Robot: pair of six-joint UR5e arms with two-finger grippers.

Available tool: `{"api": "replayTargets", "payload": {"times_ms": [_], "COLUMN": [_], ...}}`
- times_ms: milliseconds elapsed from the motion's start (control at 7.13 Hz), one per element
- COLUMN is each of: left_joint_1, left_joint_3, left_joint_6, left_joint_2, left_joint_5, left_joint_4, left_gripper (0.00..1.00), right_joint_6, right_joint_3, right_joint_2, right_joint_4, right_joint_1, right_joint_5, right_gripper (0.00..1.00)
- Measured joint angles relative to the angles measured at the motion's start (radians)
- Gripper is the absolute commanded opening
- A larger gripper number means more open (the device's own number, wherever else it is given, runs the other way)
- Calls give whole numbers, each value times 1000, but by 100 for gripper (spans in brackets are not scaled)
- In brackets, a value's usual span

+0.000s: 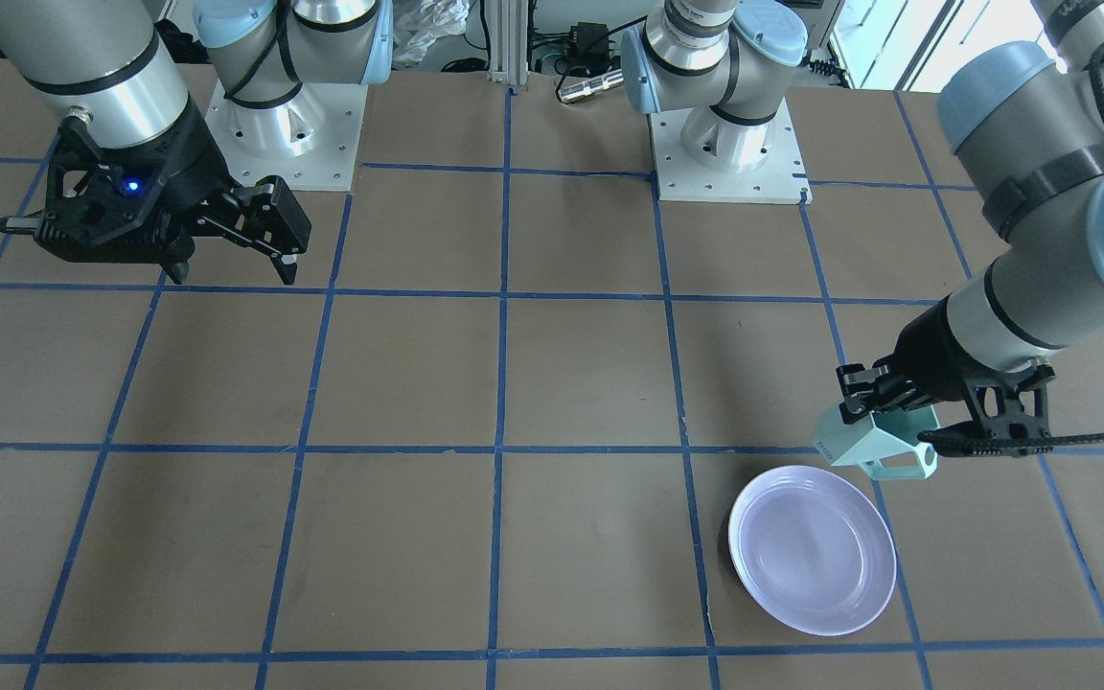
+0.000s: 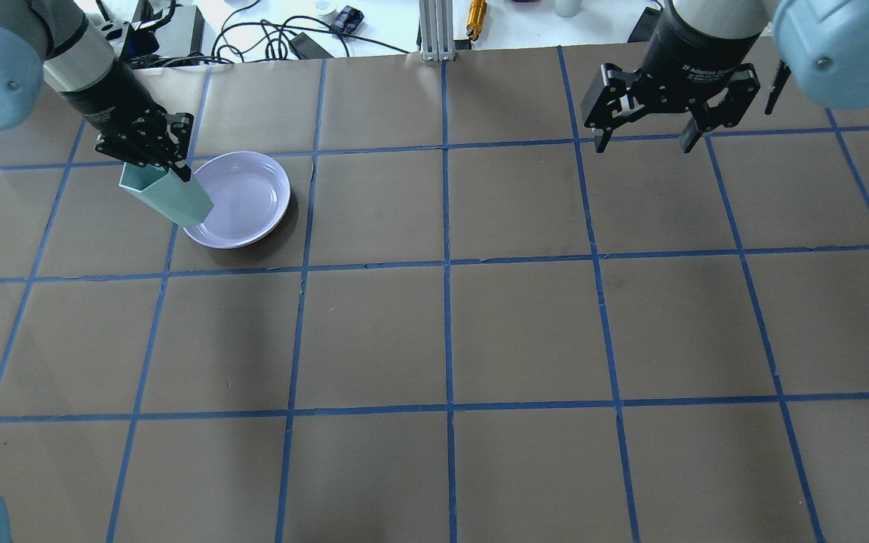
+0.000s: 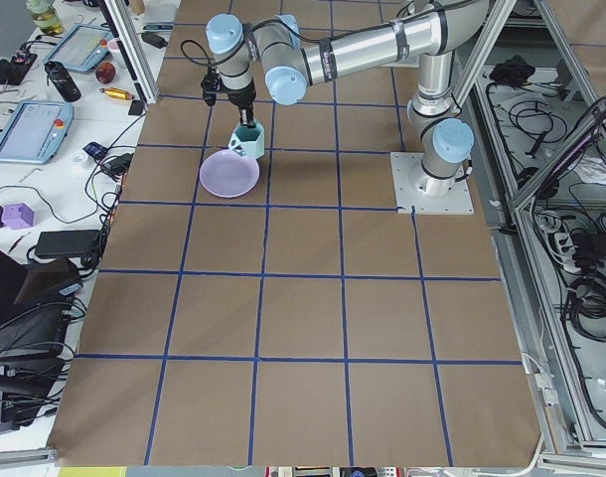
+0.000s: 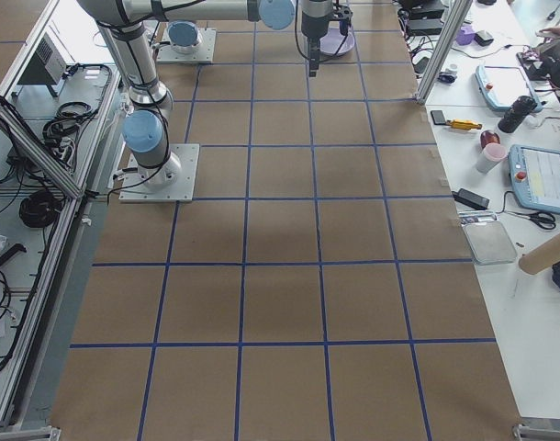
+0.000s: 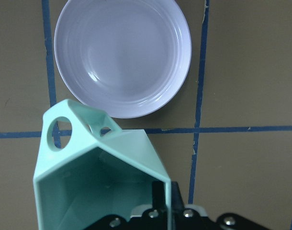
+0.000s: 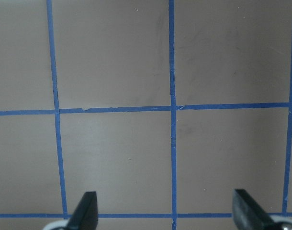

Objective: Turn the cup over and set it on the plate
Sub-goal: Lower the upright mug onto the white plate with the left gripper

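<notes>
In the front-facing view, the left end effector [image 1: 883, 401] is clamped on one wall of a small pale mint-green faceted mug [image 1: 873, 443]. It holds the mug tilted, clear of the brown, blue-taped counter [image 1: 418, 383] and just beside the robot-side rim of a round, glossy pale lavender plate [image 1: 813, 556]. The right end effector [image 1: 231, 273] hangs well apart, spread wide and holding nothing.

From overhead, the mug's narrower base slants down over the plate's edge.

The left side view shows the mug aloft at the plate's rim. The right side view is too small to add anything.

The left wrist view looks into the mug's mouth, with one finger [image 5: 160, 199] inside the wall and the handle on the plate's side. The right wrist view shows two fingers far apart over taped counter.

The pinch holds a single thin wall, so the mug could pivot or slip as it is lowered. If released off-centre, its base or handle might catch the raised rim and topple, or skid on the glossy surface.
</notes>
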Motion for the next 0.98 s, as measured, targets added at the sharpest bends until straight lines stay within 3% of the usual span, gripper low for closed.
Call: {"api": "replayTargets", "payload": {"times_ms": [561,981], "left_joint_1": [-30,-96], "left_joint_3": [-33,-25], "left_joint_6": [-54,110], "left_joint_2": [-86,-155], "left_joint_5": [35,124], "left_joint_4": [172,276], "left_gripper": [0,0], "right_joint_6": [0,0], "right_joint_3": [0,0], "right_joint_2": [0,0], "right_joint_4": [0,0], "right_joint_1": [0,0], "right_joint_5": [0,0], "right_gripper": [100,100]}}
